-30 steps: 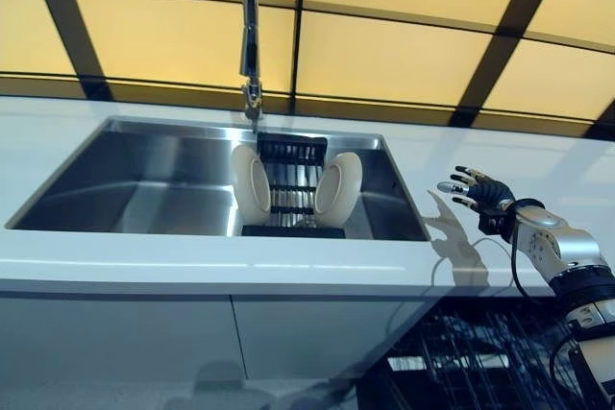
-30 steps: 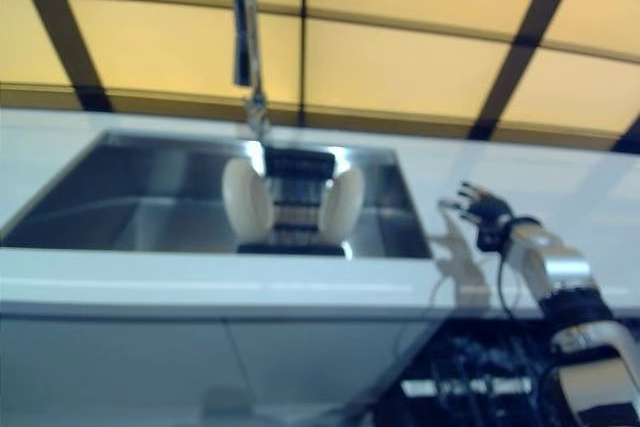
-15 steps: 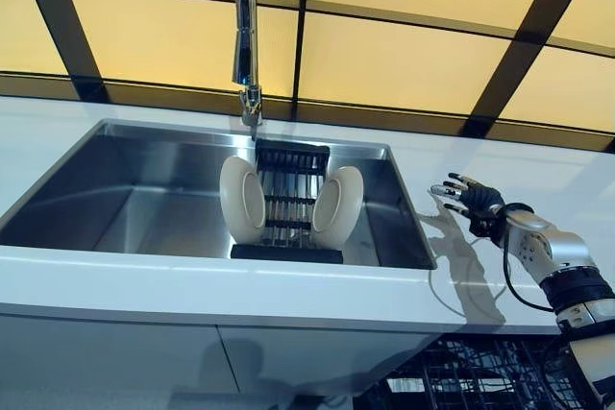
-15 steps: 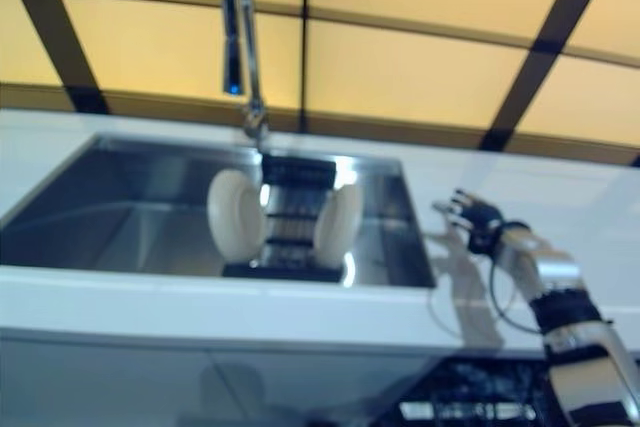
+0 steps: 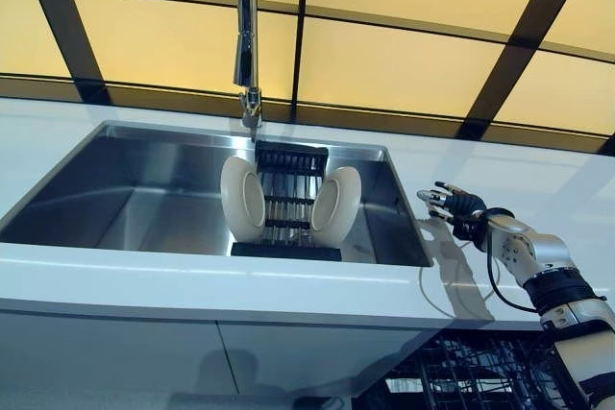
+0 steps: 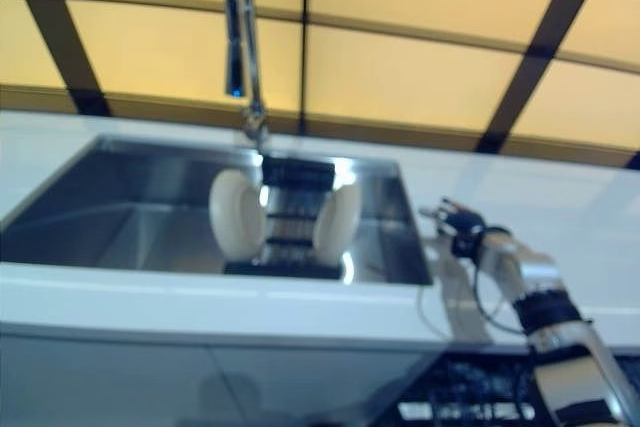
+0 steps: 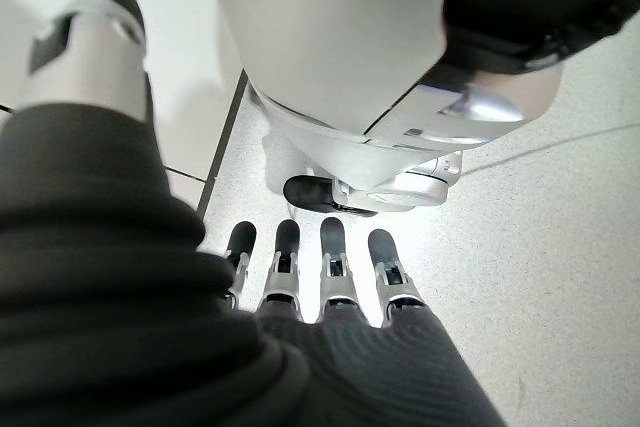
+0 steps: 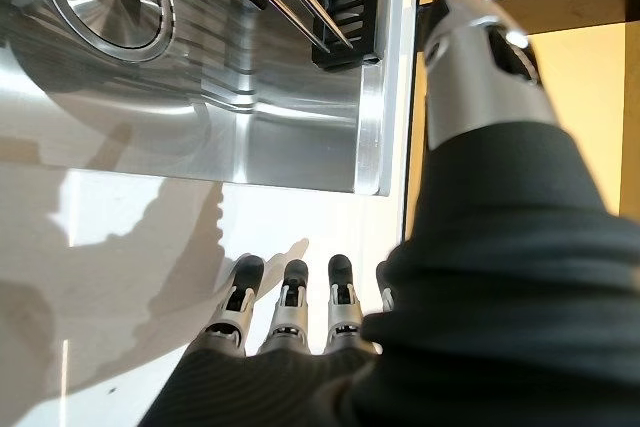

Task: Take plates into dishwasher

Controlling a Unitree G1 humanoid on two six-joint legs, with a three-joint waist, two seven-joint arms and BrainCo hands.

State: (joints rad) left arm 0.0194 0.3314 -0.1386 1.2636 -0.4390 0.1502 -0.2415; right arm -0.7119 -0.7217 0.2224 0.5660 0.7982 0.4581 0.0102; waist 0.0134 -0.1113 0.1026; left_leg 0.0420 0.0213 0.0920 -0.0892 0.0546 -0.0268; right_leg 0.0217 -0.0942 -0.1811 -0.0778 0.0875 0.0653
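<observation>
Approach step: right hand [image 5: 450, 206] was held empty, fingers straight, at 3 o'clock of the sink [image 5: 173, 201]. Left hand [image 7: 320, 272] was seen idle, fingers relaxed. Next, a reach to the nearer plate [image 5: 336, 206] is likely needed.

You have a steel sink [image 5: 144, 189] set into a white counter [image 5: 240, 285], with a tall chrome faucet [image 5: 248, 36] behind it. Yellow wall tiles [image 5: 384, 55] with dark joints rise beyond.

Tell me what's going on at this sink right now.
Two white plates stand on edge in a black rack inside the steel sink, under the faucet. The robot's right hand hovers open over the white counter just right of the sink, holding nothing. Its left hand hangs open, away from the sink. No plate has been picked up yet.
</observation>
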